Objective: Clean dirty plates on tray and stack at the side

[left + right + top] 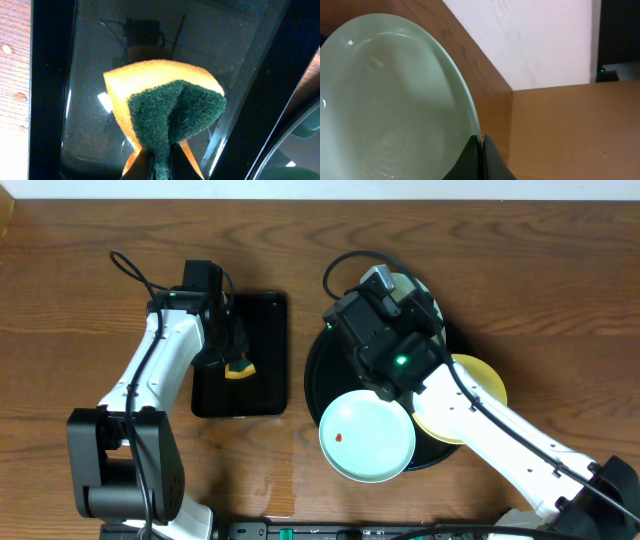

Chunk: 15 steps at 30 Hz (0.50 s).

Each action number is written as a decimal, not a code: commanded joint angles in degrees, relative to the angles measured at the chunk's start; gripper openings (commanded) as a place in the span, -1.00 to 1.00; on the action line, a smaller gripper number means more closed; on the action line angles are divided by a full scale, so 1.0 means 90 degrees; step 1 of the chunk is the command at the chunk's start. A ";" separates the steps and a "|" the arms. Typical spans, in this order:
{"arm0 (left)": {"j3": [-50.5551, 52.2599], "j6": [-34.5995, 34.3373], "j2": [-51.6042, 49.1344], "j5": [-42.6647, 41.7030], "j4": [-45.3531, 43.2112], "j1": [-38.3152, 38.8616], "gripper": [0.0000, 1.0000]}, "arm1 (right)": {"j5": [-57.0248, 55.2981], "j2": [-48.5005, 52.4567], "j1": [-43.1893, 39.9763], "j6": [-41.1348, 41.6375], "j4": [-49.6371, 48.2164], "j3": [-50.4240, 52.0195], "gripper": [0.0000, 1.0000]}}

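The left gripper (160,162) squeezes a folded sponge (165,110) above the small black tray (262,330) on the left, while the right gripper (481,150) pinches shut on what looks like the rim of a mint plate (395,100) at the round tray (318,375).

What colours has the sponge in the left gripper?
The sponge is yellow with a dark green face, clearest in the left wrist view.
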<state>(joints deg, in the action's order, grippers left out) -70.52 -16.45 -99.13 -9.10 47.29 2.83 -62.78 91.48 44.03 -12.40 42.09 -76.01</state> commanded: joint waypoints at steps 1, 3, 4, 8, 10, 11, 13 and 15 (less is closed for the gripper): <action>-0.0017 0.0061 0.0002 -0.0068 -0.0007 -0.0002 -0.85 | -0.0804 -0.0087 0.0301 -0.0199 -0.0056 -0.0007 -0.98; -0.0017 0.0061 0.0002 -0.0068 -0.0007 -0.0002 -0.85 | -0.0855 -0.0087 0.0313 -0.0197 -0.0126 -0.0007 -0.97; -0.0017 0.0061 0.0002 -0.0068 -0.0007 -0.0002 -0.85 | -0.0826 -0.0087 0.0321 -0.0189 -0.0134 -0.0007 -0.98; -0.0017 0.0061 0.0002 -0.0068 -0.0005 -0.0002 -0.85 | -0.0862 -0.0087 0.0410 -0.0274 -0.0078 -0.0007 -0.98; -0.0017 0.0061 0.0002 -0.0068 -0.0002 -0.0002 -0.85 | -0.0852 -0.0087 0.0379 -0.0270 -0.0085 -0.0007 -0.98; -0.0017 0.0063 0.0002 -0.0068 -0.0002 -0.0002 -0.84 | -0.0852 -0.0087 0.0391 -0.0272 -0.0080 -0.0007 -0.98; -0.0017 0.0063 0.0002 -0.0068 -0.0005 -0.0002 -0.85 | -0.0850 -0.0087 0.0408 -0.0267 -0.0066 -0.0007 -0.98; -0.0017 0.0061 0.0002 -0.0068 -0.0005 -0.0002 -0.85 | -0.0707 -0.0087 0.0350 -0.0024 -0.0068 -0.0007 -0.98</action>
<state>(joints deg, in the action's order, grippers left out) -70.52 -16.45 -99.13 -9.10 47.29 2.83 -67.94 91.48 47.18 -14.26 41.39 -76.01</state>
